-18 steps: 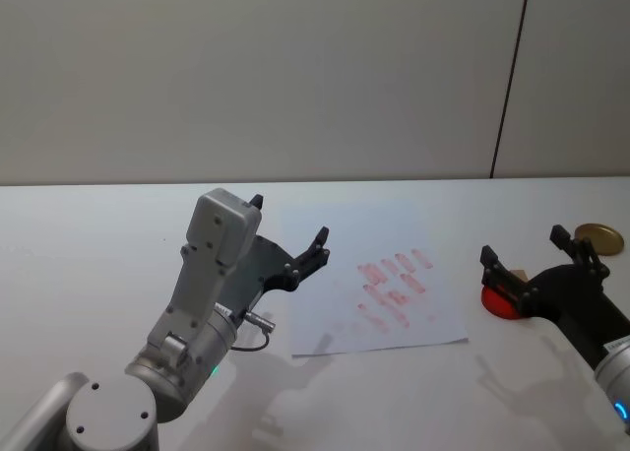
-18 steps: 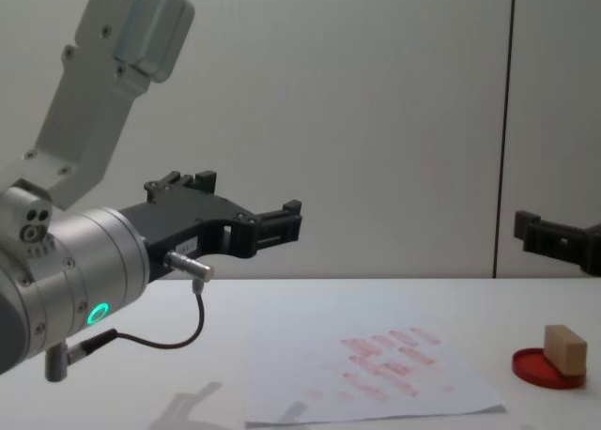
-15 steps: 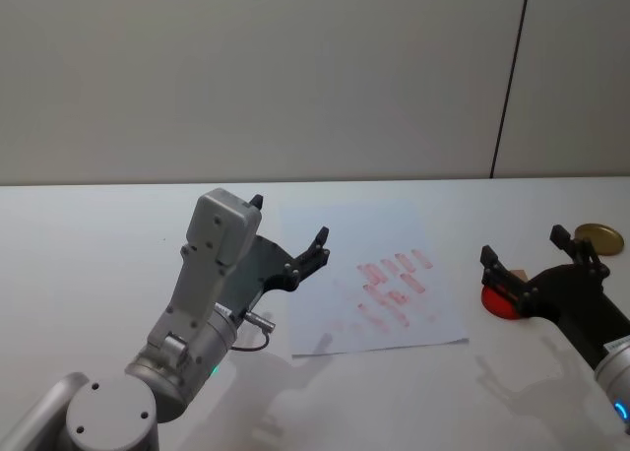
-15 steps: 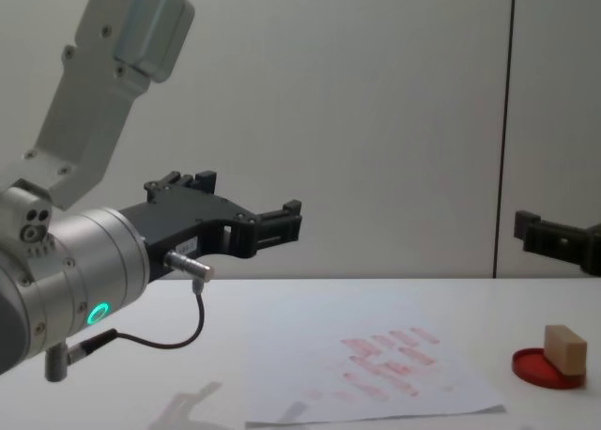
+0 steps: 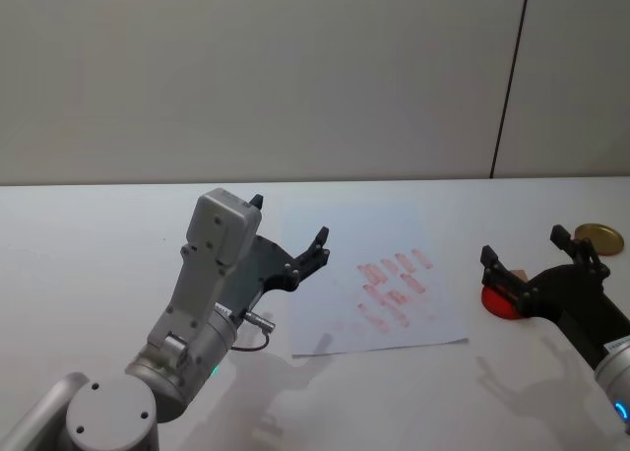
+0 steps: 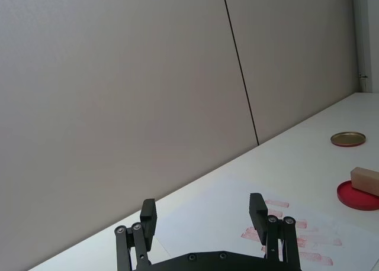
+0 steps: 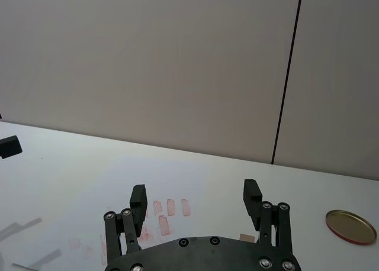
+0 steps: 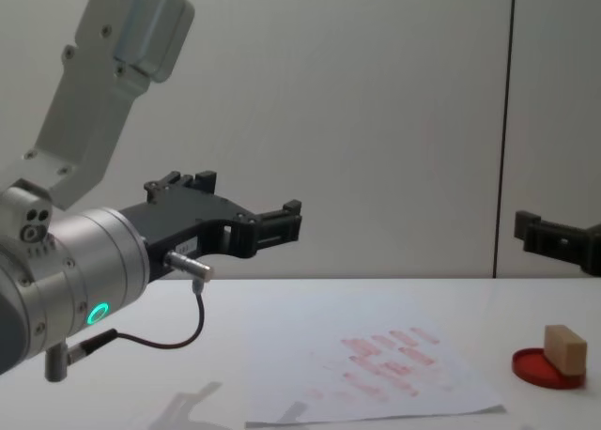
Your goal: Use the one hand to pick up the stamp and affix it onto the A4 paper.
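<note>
The stamp (image 8: 564, 345) sits on the red ink pad (image 8: 549, 369), on the table (image 5: 98, 234) off the right edge of the A4 paper (image 5: 345, 225) and apart from it. In the chest view the block shows slightly taller than it is wide; how its long axis sits relative to the fingers cannot be told.

Right gripper (image 5: 523, 246): fingers spread wide, holding nothing. It hangs above the pad with a clear vertical gap. In its own wrist view a small tan patch, probably the top of the stamp, shows low between the two fingers, nearer one finger than the other. The stamp therefore lies below this gripper and slightly ahead of it.

Left gripper (image 5: 288, 222): fingers also spread, holding nothing, raised over the left edge of the paper. From it the stamp is well apart, with the full width of the sheet and its red stamp marks (image 5: 394, 284) between.

Judgement: the right gripper is the nearer tool. The pick calls for a mainly downward approach, with a small correction to centre the block between the fingers.

A round brass-coloured lid (image 5: 598, 238) lies beyond the pad, clear of that descent.
</note>
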{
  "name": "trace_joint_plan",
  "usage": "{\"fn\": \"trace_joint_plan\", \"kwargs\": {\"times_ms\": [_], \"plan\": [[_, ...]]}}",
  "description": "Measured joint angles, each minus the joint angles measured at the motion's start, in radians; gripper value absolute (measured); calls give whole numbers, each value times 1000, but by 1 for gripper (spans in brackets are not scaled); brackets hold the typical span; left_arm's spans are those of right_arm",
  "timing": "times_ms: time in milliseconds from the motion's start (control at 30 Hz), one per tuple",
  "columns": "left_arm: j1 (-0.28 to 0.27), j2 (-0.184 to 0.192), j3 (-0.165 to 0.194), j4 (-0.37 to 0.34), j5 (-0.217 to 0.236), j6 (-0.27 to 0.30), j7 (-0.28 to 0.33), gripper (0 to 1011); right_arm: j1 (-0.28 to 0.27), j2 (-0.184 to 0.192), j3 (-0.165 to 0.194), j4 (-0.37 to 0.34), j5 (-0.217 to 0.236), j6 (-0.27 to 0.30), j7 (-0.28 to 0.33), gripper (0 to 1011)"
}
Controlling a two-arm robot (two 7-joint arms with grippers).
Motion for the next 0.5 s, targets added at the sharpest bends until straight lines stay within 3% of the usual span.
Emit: {"fn": "trace_joint_plan", "kwargs": {"times_ms": [500], "plan": [[0, 0, 0, 0, 0, 0, 0, 993, 0, 0, 0, 0, 0, 0, 0, 1001]]}}
